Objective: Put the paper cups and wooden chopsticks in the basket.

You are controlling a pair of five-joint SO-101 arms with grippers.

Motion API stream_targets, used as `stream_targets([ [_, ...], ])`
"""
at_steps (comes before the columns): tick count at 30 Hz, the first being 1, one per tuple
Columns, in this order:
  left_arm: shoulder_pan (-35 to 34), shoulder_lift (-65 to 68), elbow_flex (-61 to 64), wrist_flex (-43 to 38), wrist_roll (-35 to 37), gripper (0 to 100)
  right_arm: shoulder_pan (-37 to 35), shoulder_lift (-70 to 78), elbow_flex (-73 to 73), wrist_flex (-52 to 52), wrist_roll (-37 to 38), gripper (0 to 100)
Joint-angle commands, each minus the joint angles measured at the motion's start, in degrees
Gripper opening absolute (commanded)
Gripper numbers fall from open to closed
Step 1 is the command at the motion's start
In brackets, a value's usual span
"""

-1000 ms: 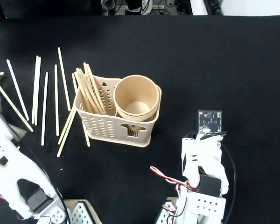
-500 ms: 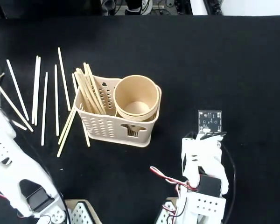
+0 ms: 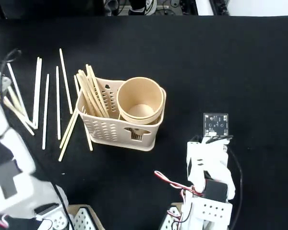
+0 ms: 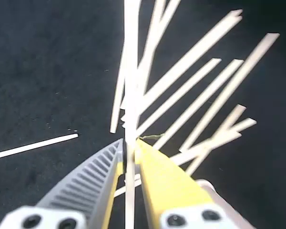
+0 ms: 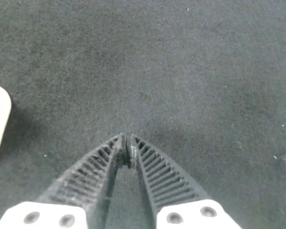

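The left jaws grip 1 wooden chopstick (image 4: pixel 131 71) at the worktop's (image 3: pixel 230 62) 9 o'clock edge, among loose chopsticks (image 3: pixel 46 110) lying at 9 o'clock of the basket (image 3: pixel 110 130). The basket holds paper cups (image 3: pixel 140 98) and bundled chopsticks (image 3: pixel 92 93); the right jaws are closed, empty.

Losing the pinched chopstick (image 4: pixel 131 57) off both the top and bottom edges of the left wrist view, the loose chopsticks (image 4: pixel 190 52) behind it smearing into soft streaks. Cutting the left arm (image 3: pixel 24 196) at the high view's left edge, blurring it too. Hiding the lower ends of the chopstick bundle (image 3: pixel 92 93) behind the basket (image 3: pixel 110 129) wall. Clipping that basket to a pale sliver in the right wrist view. Not making out how many cups (image 3: pixel 140 98) are nesting there.
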Motion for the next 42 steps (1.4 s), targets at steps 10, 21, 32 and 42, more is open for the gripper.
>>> stream_targets([
  [10,17.8,-39.38,22.37,-19.52,-0.62,3,-0.26,-3.91,-0.22,0.35,-0.35,1.4],
  [21,26.33,-82.29,71.78,-65.58,-0.7,3,-0.26,-3.91,-0.22,0.35,-0.35,1.5],
  [32,39.25,-92.48,92.26,-72.88,-8.97,3,-0.26,-3.91,-0.22,0.35,-0.35,1.5],
  [42,39.43,-92.31,96.92,-70.42,-13.36,11,-0.26,-3.91,-0.22,0.35,-0.35,1.5],
])
